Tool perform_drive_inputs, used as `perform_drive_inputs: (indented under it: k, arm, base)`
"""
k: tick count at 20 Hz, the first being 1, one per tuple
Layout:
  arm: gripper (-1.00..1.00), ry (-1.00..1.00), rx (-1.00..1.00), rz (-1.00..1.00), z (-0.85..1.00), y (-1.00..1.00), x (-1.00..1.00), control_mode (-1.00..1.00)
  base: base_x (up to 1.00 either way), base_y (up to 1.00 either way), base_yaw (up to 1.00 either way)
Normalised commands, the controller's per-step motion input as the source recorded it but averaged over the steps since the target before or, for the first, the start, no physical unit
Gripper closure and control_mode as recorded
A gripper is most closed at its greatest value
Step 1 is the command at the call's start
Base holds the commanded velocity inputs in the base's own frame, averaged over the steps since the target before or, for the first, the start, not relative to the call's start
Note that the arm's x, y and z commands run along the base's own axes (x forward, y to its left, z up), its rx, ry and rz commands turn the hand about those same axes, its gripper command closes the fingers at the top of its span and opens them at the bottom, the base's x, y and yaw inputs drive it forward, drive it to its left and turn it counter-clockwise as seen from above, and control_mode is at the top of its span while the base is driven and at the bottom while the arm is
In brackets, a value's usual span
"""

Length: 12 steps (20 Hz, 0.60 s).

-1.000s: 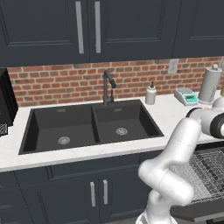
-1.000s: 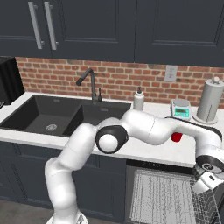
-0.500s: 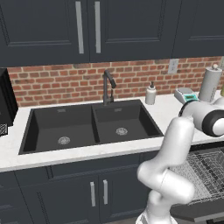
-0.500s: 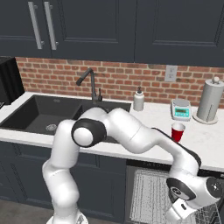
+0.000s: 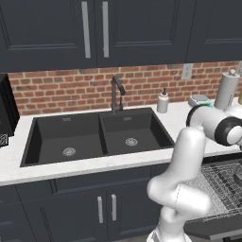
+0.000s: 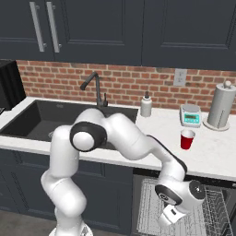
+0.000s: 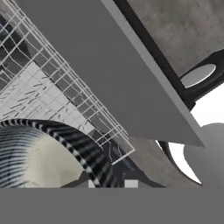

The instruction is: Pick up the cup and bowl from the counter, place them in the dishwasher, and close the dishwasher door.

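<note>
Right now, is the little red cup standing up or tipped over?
Standing up. The small red cup sits upright on the white counter, mouth facing upward.

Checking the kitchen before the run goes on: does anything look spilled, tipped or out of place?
Nothing stands out. The red cup stands upright on the counter, and the dishwasher's rack is pulled out with no spill around it.

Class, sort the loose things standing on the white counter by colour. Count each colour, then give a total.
Red: 1, the cup
White: 2, the soap bottle and the paper towel roll
Pale green and grey: 1, the kitchen scale
Total: 4 on the counter
</note>
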Motion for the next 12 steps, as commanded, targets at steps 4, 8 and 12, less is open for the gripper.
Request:
perform_drive_inputs:
  k: [4,8,12]
  arm:
    - [1.0,0.11,0.04,0.0,-0.2,0.0,0.58,-1.0]
    - [1.0,0.1,0.09,0.0,-0.36,0.0,0.37,-1.0]
    - [1.0,0.01,0.17,0.0,-0.47,0.0,0.08,-1.0]
  base:
    - [0.0,0.0,0.0]
    - [0.0,0.0,0.0]
    - [0.0,0.0,0.0]
